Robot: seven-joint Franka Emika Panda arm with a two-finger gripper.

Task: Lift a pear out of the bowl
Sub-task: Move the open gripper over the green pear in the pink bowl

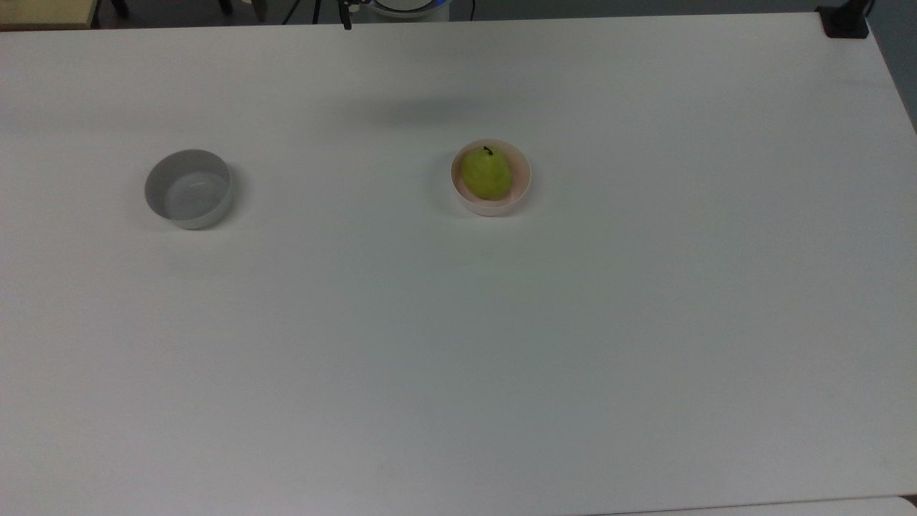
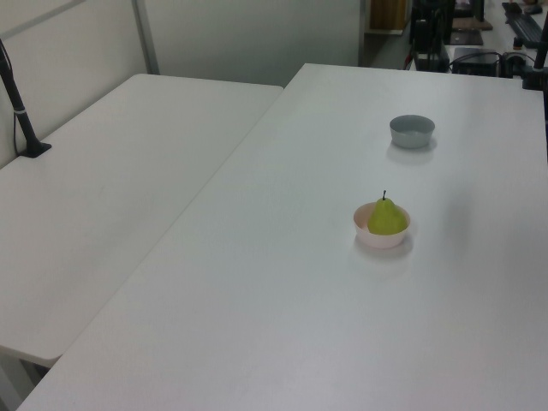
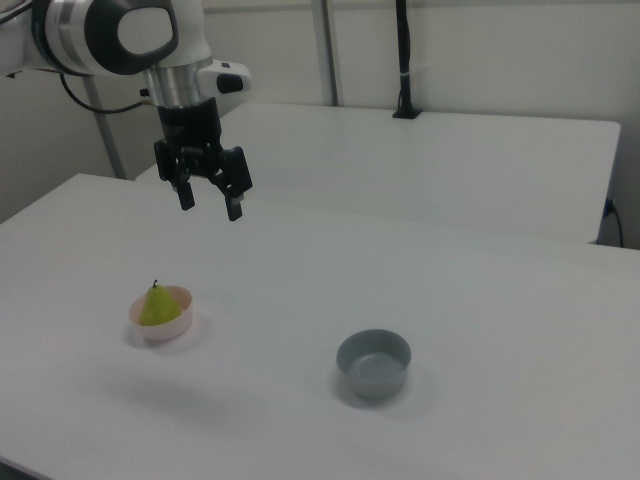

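Note:
A yellow-green pear with a short dark stem sits upright in a small pale pink bowl near the middle of the white table. In the right view my gripper hangs open in the air, well above the table and up and to the right of the bowl. Nothing is between its fingers.
A grey-white bowl stands empty, at the top view's left, apart from the pink bowl. A second white table adjoins at the left view's left. A black clamp post stands on it.

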